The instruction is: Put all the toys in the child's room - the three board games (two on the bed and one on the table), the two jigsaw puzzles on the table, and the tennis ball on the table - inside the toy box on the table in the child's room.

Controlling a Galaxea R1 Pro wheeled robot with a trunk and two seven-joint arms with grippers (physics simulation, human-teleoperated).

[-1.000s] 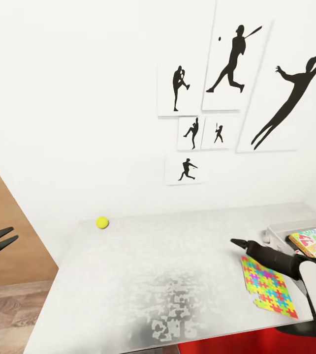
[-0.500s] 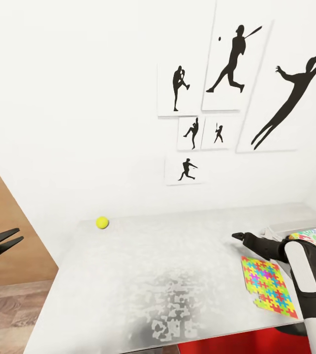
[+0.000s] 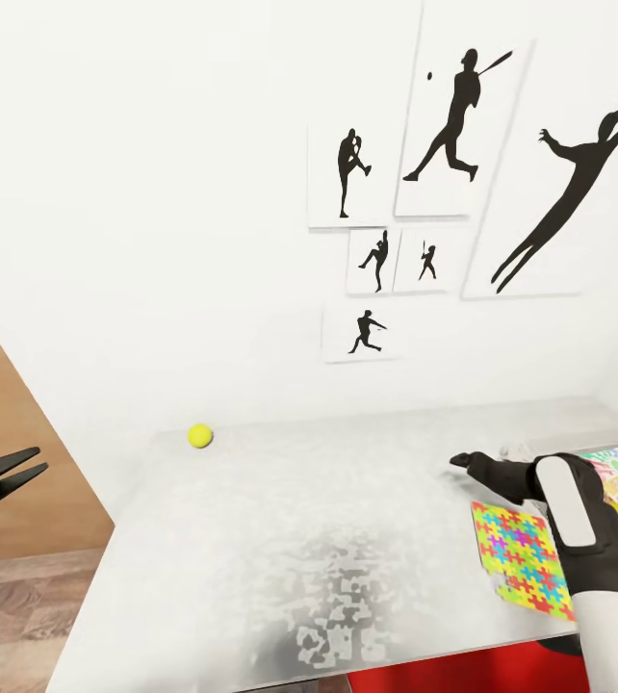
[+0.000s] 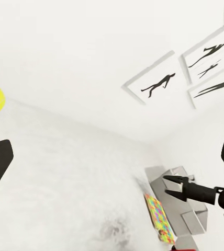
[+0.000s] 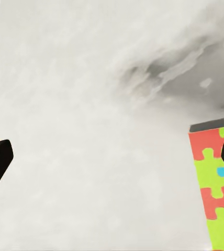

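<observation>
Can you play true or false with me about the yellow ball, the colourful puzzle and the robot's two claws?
1. The tennis ball sits on the table near the wall. True.
2. The right claw is squeezing the jigsaw puzzle. False: it is open and holds nothing, just above the table by the puzzle.
3. The left claw holds the ball. False: it is open and empty, off the table's side.
4. Black sports posters hang on the wall. True.
5. The puzzle lies flat on the table. True.
</observation>
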